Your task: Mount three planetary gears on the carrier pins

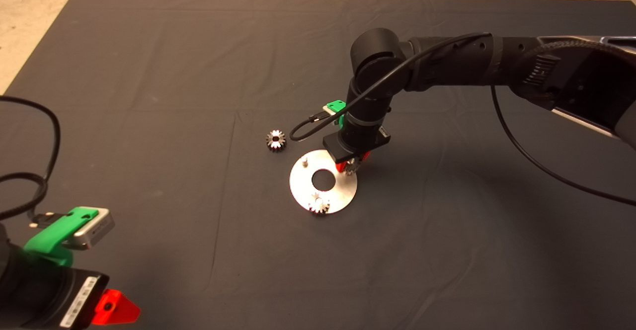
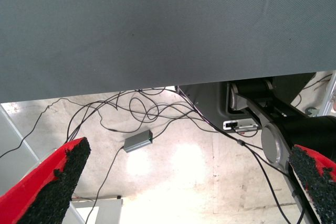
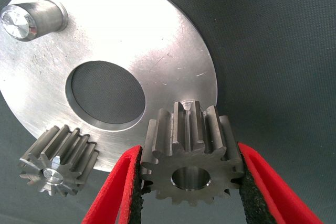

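Gear [image 3: 190, 153] clamped between right gripper [image 3: 190, 182] fingers, bore axis upright over disc [image 3: 157, 51]; left gripper [image 2: 184, 182] fingers apart

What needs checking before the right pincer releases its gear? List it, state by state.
1. right pincer clamps held gear between both pads: ok.
2. Bore of held gear fully down on its pin: not yet.
3. first gear seated on its pin: ok.
4. third pin bare and upright: ok.
5. last gear loose on the mat, beside the disc: ok.
6. left pincer parked open, away from the disc: ok.
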`<state>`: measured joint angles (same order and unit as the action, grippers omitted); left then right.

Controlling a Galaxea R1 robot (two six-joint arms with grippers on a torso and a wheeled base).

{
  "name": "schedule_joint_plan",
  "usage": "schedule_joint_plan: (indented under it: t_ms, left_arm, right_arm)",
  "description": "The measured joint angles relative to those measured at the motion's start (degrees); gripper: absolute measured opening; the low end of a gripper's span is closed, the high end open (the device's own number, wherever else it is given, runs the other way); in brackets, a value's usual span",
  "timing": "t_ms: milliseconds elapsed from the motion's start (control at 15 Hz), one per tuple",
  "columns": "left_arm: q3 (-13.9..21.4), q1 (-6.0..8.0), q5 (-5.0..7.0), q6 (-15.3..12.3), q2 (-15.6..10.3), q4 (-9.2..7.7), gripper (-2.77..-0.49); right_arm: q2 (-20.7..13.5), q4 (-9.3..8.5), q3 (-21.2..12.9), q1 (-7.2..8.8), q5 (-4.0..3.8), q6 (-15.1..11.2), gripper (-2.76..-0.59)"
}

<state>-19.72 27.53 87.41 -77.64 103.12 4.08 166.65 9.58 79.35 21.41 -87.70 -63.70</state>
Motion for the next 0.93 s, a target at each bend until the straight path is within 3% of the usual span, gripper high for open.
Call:
schedule_joint_plan:
  t_ms: [933]
  left_arm:
    - [0.0, 0.0, -0.01, 0.7, -1.6, -0.01, -0.49]
  right_arm:
    - [0.0, 0.01, -0.1, -0.49, 0.02, 0.0, -2.28]
